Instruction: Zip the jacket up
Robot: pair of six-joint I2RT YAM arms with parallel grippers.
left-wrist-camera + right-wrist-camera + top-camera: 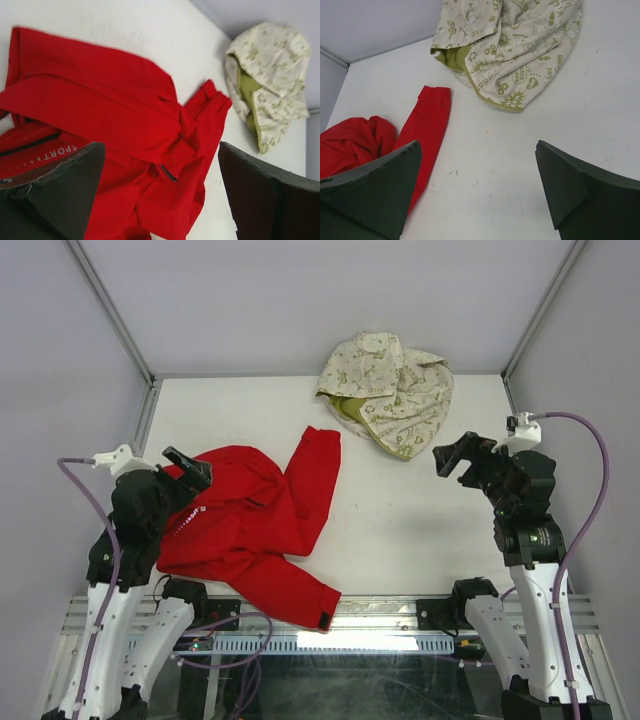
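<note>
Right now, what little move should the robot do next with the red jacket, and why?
Probably lower the open left gripper onto the red jacket near its white chest lettering and pinch the fabric there. The jacket lies bunched and folded over itself, too crumpled to zip until it is spread. The left gripper already hangs over it, while the open right gripper hangs over the table, farther away.

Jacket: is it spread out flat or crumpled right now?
Crumpled: the jacket lies folded over itself in a heap, with one sleeve stretched toward the far side. Whether it is zipped, cannot tell.
</note>
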